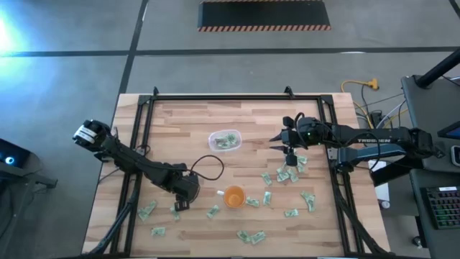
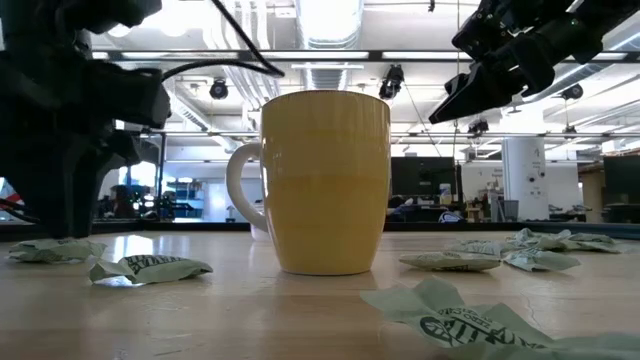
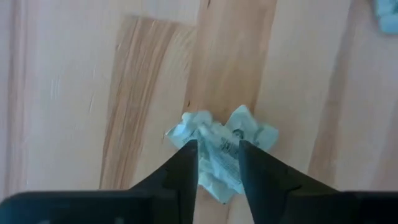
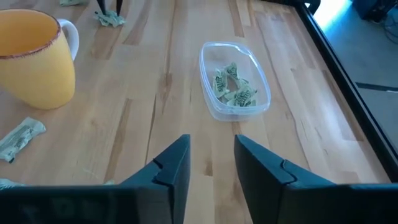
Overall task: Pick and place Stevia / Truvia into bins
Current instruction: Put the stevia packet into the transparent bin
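Low view: wood table w/ scattered sachets, ceiling lights behind.

A robotics lab, set in a big open industrial hall. Two dark arms work a butcher-block table ringed by a black metal frame, standing on a grey concrete floor with a hazard-striped mat. Yellow cables and a keyboard sit off to the side (test-bench clutter). Across the table: exposed ceiling ducts, strip lights, a white column and desks far back.
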Available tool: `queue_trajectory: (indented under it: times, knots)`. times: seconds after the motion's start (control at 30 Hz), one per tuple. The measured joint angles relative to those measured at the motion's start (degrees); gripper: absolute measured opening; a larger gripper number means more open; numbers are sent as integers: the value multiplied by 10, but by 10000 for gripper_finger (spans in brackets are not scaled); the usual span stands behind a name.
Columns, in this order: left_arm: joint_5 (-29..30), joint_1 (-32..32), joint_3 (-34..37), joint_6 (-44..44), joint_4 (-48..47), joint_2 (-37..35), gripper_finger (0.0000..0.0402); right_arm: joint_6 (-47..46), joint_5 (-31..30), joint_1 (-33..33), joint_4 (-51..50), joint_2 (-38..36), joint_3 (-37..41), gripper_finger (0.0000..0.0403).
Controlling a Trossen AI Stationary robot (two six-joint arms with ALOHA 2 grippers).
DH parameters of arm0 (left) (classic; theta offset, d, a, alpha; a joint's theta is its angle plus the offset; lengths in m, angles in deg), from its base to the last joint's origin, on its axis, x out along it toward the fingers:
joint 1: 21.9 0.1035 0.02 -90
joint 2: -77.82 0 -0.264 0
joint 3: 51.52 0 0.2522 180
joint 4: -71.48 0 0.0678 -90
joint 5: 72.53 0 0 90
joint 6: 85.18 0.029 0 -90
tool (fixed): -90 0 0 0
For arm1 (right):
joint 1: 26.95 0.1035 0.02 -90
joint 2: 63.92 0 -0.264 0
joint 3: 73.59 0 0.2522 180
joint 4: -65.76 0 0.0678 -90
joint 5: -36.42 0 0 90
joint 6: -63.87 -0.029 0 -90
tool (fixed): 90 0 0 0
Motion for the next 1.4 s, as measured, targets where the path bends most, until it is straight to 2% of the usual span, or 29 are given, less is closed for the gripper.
queue_trajectory:
  times: [0.4, 0.6, 0.77, 0.9, 1.17, 1.23, 1.4]
  knots:
    - [-6, 0, -1, -5, 9, 32, 74, -2, 0, 0, 0, 0, 0, 102]
    - [-2, 1, -9, 18, 5, 27, 9, -2, 0, 0, 0, 0, 0, 104]
    - [25, 1, -22, 37, 5, 10, 3, -2, 0, 0, 0, 0, 0, 97]
    - [88, 6, -30, 73, 5, -1, 2, -2, 0, 0, 0, 0, 0, 92]
    - [322, 78, -32, 184, 21, -16, 1, 0, 0, 0, 3, 0, 0, 90]
    - [340, 111, -29, 229, 54, -16, 0, 0, 0, 0, 3, 0, 0, 92]
    - [336, 204, -22, 357, 174, -12, 0, -2, 0, 0, 4, 0, 0, 92]
